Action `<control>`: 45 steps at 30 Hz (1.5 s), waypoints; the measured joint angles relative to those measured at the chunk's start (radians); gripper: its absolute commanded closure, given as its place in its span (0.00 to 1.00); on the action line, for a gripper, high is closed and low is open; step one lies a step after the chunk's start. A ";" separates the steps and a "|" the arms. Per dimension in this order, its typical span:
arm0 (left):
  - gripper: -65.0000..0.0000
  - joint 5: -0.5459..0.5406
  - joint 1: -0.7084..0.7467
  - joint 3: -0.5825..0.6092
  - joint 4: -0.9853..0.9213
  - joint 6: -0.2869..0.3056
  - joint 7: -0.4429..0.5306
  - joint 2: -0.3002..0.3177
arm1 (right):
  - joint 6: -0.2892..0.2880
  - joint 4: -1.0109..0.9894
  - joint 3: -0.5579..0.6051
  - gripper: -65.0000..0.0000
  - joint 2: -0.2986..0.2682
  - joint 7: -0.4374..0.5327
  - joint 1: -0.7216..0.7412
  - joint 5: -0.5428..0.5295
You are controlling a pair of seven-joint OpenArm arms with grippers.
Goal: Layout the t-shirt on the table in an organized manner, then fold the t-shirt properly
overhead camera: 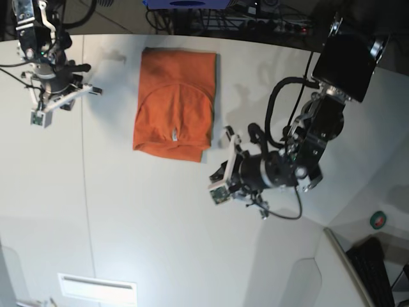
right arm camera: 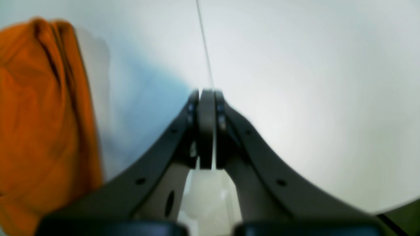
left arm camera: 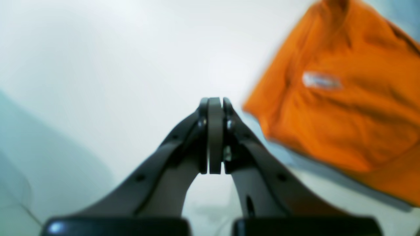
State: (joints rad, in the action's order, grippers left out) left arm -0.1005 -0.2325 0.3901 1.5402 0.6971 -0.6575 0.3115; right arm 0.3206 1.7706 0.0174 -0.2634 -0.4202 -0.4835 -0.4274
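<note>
Jaws of the left gripper fill the near part of the left wrist view, pressed flat together with nothing between them; under and beyond them lies the bare white table; up to their right the t-shirt lies folded, orange, its small white neck tag facing up, apart from the jaws. Right gripper, in its own wrist view, is likewise closed and holds nothing; a thin dark seam line runs away from its tip across the table; the orange cloth sits off to the left, not touching it. From the base view, the left gripper hangs over the table just off the shirt's lower right corner; the t-shirt lies as a neat upright rectangle toward the far edge, between the two arms; the right gripper stands well to its left, near the far corner; cables lie past the table's far edge.
</note>
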 measured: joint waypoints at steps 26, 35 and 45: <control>1.00 0.077 1.101 -0.380 0.221 -0.009 0.674 0.097 | -0.003 0.202 0.000 1.00 -0.196 0.077 -0.737 0.003; 1.00 0.072 1.032 -0.191 -0.214 -0.147 0.686 0.091 | -0.001 -0.080 0.353 1.00 -0.251 -0.069 -0.449 0.004; 1.00 0.063 0.722 0.011 -0.842 -0.326 0.710 -0.026 | 0.005 -0.801 0.896 1.00 -0.053 -0.004 0.028 0.005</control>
State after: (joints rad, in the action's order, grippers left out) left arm -0.0372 0.4892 0.4011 0.6979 0.3714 0.0528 0.2855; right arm 0.3252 0.9699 0.9138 -0.3168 -0.4244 -0.4553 -0.4225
